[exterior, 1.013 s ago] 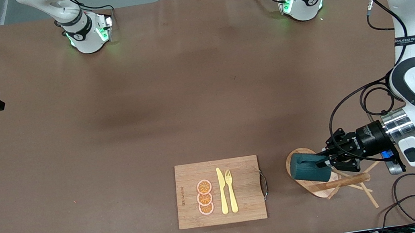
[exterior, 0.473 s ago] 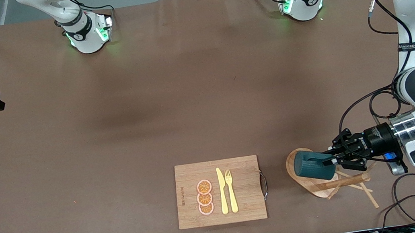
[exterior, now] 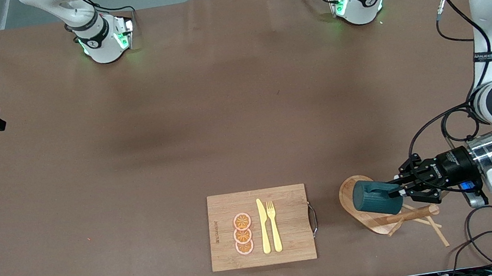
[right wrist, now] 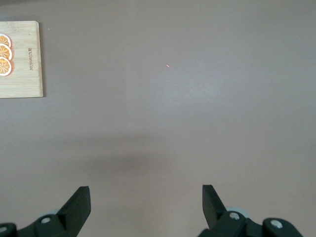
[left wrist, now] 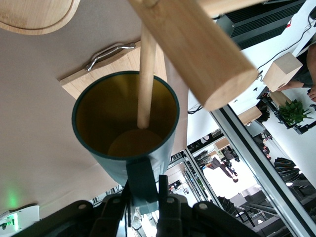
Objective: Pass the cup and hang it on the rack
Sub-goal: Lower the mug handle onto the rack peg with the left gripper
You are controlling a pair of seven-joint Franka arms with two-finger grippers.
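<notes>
Over the last second the left pincer [exterior: 400, 187], pinching the cup [exterior: 376, 197] by its handle, has slid a little toward the left arm's end of the table, carrying the cup sideways over the rack [exterior: 373, 221] with its mouth toward the pegs. That looks like the threading step of the hang: the hand-over seems done, and what remains is seating the cup and letting go. The left wrist view shows what the front view cannot: a thin peg [left wrist: 145, 74] already reaches into the cup's ochre mouth [left wrist: 126, 121], beside the thick post [left wrist: 197, 47] (whether it touches the inside wall I cannot tell). The front view shows the rack near the cutting board [exterior: 259, 227]. The right pincer [right wrist: 145, 207] waits spread and empty over bare table [right wrist: 197, 98].
</notes>
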